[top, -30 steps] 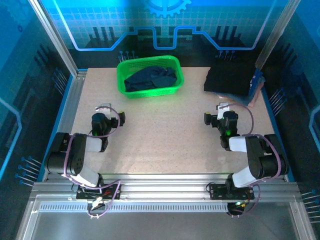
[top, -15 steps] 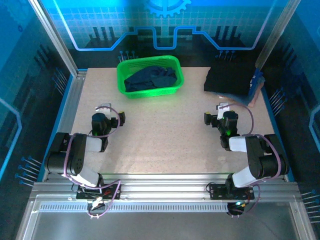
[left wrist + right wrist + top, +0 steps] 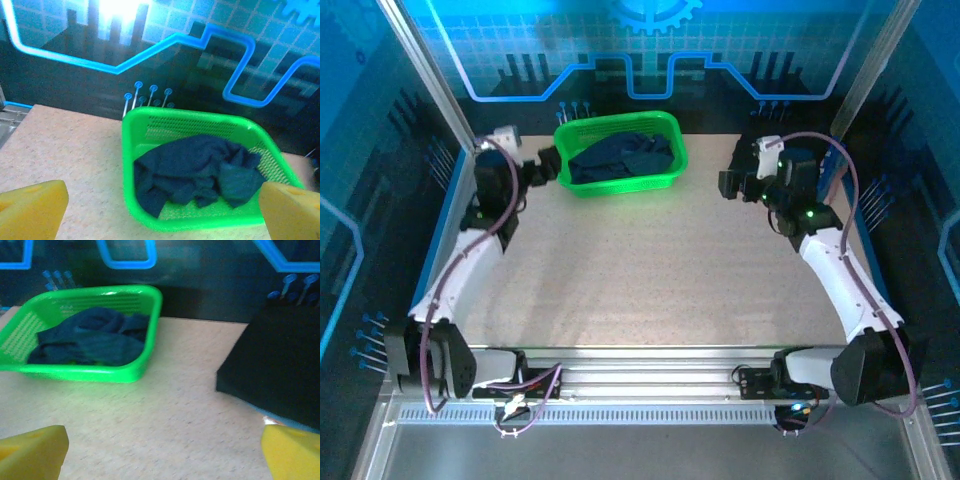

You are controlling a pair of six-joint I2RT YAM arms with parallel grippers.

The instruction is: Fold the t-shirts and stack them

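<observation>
A crumpled navy t-shirt (image 3: 620, 155) lies inside the green mesh basket (image 3: 616, 185) at the back of the table. My left gripper (image 3: 548, 166) hovers open just off the basket's left end. In the left wrist view the t-shirt (image 3: 195, 165) and the basket (image 3: 129, 150) lie straight ahead of the left gripper (image 3: 162, 210), whose yellow fingertips (image 3: 32, 207) are spread wide. A folded near-black stack of t-shirts (image 3: 280, 360) rests at the back right. My right gripper (image 3: 728, 182) is open beside it, with nothing between its fingers (image 3: 292, 452).
The basket (image 3: 100, 372) stands close to the back wall. Bare speckled tabletop (image 3: 650, 270) stretches from the basket forward to the arm bases. Metal rails (image 3: 450, 210) and blue panels border the table on both sides.
Both arms have reached from near the front of the table to the back: the left to the basket's left end, the right to the folded stack. Both grippers stay open.
</observation>
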